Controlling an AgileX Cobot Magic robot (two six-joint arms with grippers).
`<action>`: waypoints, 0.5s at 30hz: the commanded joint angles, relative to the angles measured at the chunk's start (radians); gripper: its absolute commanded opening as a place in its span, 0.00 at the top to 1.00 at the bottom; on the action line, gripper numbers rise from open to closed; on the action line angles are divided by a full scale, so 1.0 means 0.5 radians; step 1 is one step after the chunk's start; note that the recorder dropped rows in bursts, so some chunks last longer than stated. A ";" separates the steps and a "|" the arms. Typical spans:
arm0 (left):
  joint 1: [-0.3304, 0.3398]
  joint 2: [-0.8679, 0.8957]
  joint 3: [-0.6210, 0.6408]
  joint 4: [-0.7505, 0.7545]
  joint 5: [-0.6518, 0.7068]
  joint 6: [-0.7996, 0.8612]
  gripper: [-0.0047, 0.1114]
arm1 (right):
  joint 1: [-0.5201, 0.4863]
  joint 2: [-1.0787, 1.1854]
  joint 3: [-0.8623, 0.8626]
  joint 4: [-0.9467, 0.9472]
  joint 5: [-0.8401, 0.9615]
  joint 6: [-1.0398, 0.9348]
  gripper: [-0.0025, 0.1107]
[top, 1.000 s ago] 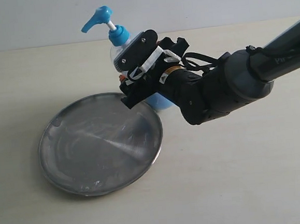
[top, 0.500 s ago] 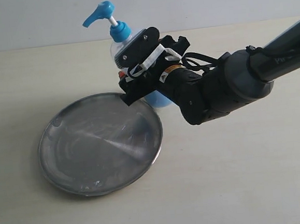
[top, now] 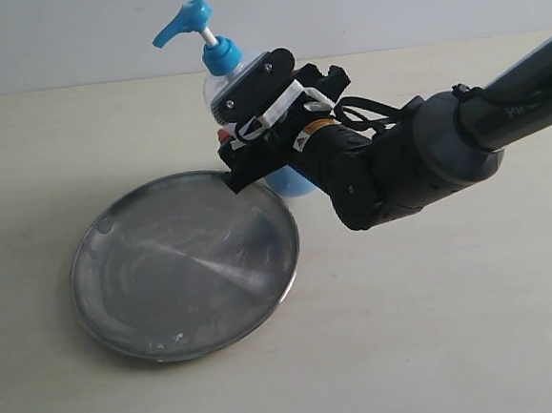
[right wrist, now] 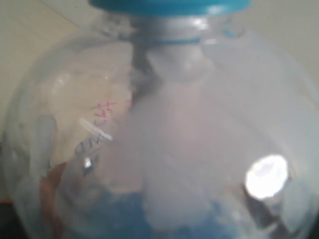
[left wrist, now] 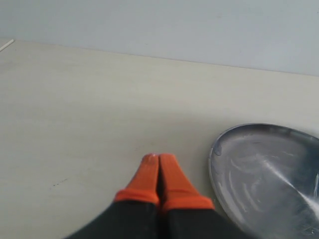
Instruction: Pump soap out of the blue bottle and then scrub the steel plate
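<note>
The blue bottle (top: pixel 216 70), clear with a bright blue pump head, leans over the far right rim of the steel plate (top: pixel 166 272). My right gripper (top: pixel 246 132) is shut on its body, one finger on each side. Close up, the bottle (right wrist: pixel 164 124) fills the right wrist view, with blue soap (right wrist: pixel 124 214) low inside it; the soap (top: pixel 293 184) also shows under the arm. My left gripper (left wrist: pixel 158 158) is shut with nothing in it, its orange fingertips (left wrist: pixel 149 172) pressed together over bare table beside the plate (left wrist: pixel 269 174).
The pale table (top: pixel 439 328) spreads round the plate, with a light wall behind it. The right arm's thick black wrist (top: pixel 406 158) reaches in from the right, above the table. Whitish streaks mark the plate's inside.
The right gripper has carried the bottle slightly up. Plate and left gripper are where they were.
</note>
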State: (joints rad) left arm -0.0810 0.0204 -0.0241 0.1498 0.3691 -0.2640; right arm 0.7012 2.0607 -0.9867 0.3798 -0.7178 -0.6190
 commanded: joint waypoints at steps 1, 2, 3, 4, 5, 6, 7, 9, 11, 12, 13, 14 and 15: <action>-0.001 0.128 -0.150 0.010 -0.002 0.006 0.96 | 0.000 -0.042 -0.015 -0.028 -0.218 -0.013 0.98; -0.004 0.159 -0.181 0.010 0.002 0.006 0.96 | 0.000 -0.042 -0.015 -0.029 -0.223 -0.013 0.98; -0.010 0.206 -0.229 0.010 0.002 0.006 0.96 | 0.000 -0.042 -0.015 -0.029 -0.231 -0.013 0.98; -0.020 0.238 -0.263 0.010 0.002 0.006 0.96 | 0.000 -0.042 -0.015 -0.029 -0.233 -0.013 0.98; -0.036 0.271 -0.306 0.010 0.002 0.006 0.96 | 0.000 -0.042 -0.015 -0.029 -0.238 -0.013 0.98; -0.055 0.321 -0.351 0.010 0.002 0.006 0.96 | 0.000 -0.042 -0.015 -0.029 -0.242 -0.013 0.98; -0.073 0.355 -0.395 0.010 0.002 0.006 0.96 | 0.000 -0.042 -0.015 -0.029 -0.246 -0.013 0.98; -0.106 0.442 -0.485 0.010 0.002 0.006 0.96 | 0.000 -0.042 -0.015 -0.029 -0.246 -0.013 0.98; -0.126 0.518 -0.556 0.010 0.002 0.006 0.96 | 0.000 -0.042 -0.015 -0.029 -0.246 -0.013 0.98; -0.141 0.558 -0.608 0.010 0.002 0.006 0.96 | 0.000 -0.042 -0.015 -0.029 -0.246 -0.013 0.98; -0.146 0.596 -0.642 0.010 0.002 0.006 0.96 | 0.000 -0.042 -0.015 -0.029 -0.246 -0.013 0.98; -0.159 0.625 -0.684 0.010 0.002 0.006 0.96 | 0.000 -0.042 -0.015 -0.029 -0.246 -0.013 0.98; -0.167 0.667 -0.724 0.010 0.002 0.006 0.96 | 0.000 -0.042 -0.015 -0.029 -0.246 -0.013 0.98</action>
State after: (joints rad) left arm -0.1495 0.3088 -0.3372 0.1498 0.3715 -0.2640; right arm 0.7012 2.0607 -0.9867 0.3816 -0.7295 -0.6169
